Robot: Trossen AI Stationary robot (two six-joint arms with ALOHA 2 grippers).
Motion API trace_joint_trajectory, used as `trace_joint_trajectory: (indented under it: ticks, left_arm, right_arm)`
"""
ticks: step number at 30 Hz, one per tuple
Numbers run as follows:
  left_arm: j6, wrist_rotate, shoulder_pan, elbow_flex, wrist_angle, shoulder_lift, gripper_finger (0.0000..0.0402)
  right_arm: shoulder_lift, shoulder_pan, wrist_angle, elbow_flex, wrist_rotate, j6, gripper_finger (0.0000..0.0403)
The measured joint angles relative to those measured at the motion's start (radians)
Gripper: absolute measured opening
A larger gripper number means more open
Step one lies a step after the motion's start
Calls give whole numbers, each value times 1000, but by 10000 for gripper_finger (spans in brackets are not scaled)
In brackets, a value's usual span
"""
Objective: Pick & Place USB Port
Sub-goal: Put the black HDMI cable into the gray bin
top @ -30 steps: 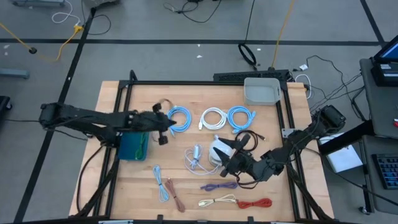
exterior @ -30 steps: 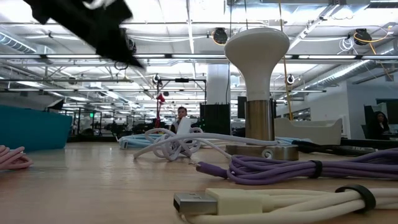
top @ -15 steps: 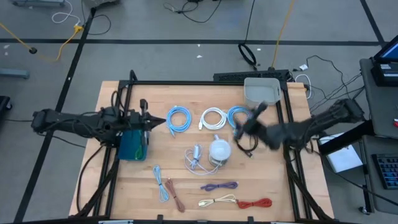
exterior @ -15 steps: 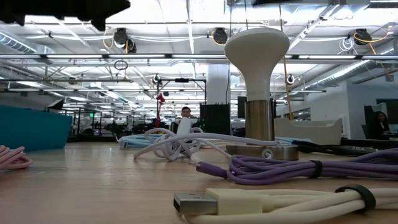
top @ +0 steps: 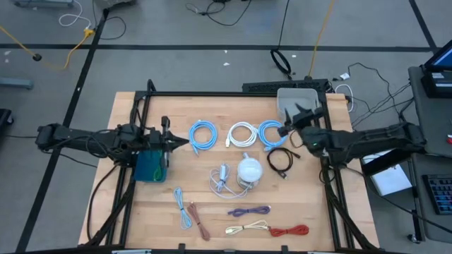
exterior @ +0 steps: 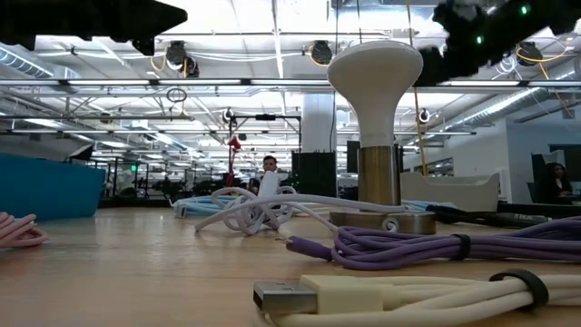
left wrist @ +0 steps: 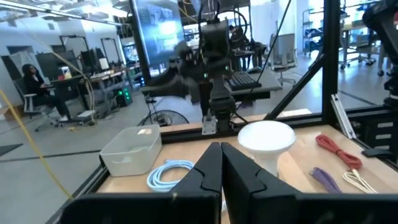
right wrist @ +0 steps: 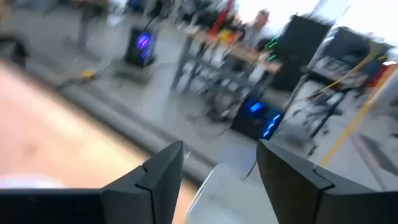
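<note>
My right end effector [top: 291, 121] has just swung away from the middle of the light wooden table [top: 141, 212]. A second ago it was high over the table by the white dome-topped lamp [top: 248, 169]. Now it hangs near the table's far right corner, just short of the pale grey plastic tray [top: 296, 94]. Its fingers stand wide apart, and my right wrist view shows nothing between them.

The coiled black USB cable [top: 280, 161] lies on the table between the lamp and the right edge. It is about where it lay a second ago, so I judge I have carried nothing across. If that cable is the piece meant, the pick is not yet done and I must go back down for it.

My left end effector [top: 180, 142] is closed on nothing. It has drawn back a little toward the left edge and waits above the teal plastic bin [top: 150, 173]. The other coiled cables lie untouched across the table's middle and near edge.
</note>
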Motion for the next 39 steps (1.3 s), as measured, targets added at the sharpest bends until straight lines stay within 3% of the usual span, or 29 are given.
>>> trace_joint_trajectory:
  ticks: [5,11,19,29,34,39]
  left_arm:
    - [-8,3,0,0,-8,0,15]
    - [-8,2,0,0,-28,0,18]
    - [-10,-6,0,0,-62,0,5]
    - [-45,-6,0,0,-89,0,17]
    - [-48,-6,0,0,-89,0,3]
    - [-55,-6,0,0,-89,0,16]
  right_arm:
    - [89,-18,-236,-1,-165,260,196]
    - [187,-24,-385,-1,-397,345,196]
    - [257,14,-631,0,-619,466,196]
    - [271,167,-692,0,-668,610,196]
    - [280,184,-695,0,-666,637,196]
    - [334,175,-684,-3,-646,634,196]
